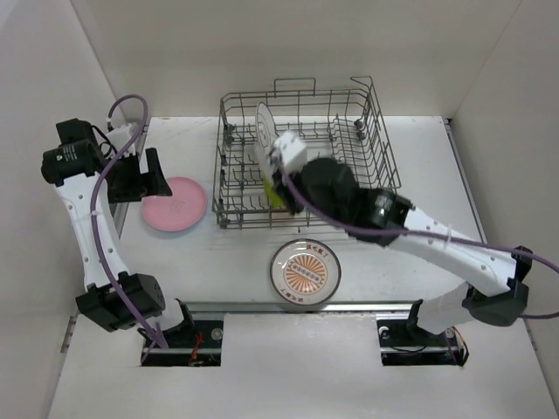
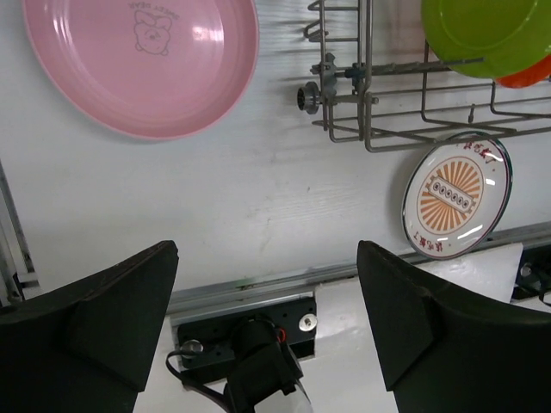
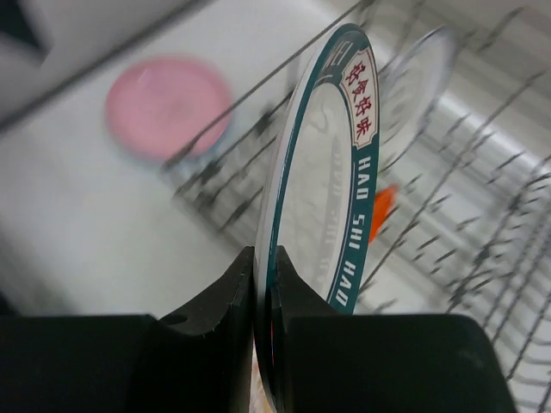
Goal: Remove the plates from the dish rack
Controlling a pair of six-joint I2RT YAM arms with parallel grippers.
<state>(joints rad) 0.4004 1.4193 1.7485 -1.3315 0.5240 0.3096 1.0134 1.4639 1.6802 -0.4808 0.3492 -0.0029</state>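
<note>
The counter (image 1: 227,262) is white and flat, and the left wrist view shows fine ribs on its surface. Plain white walls close it on three sides: a back wall (image 1: 288,52), a left wall (image 1: 44,78) and a right wall (image 1: 515,78). A metal rail (image 1: 236,306) runs along its near edge. The light is bright and even, and the shadows are soft.
</note>
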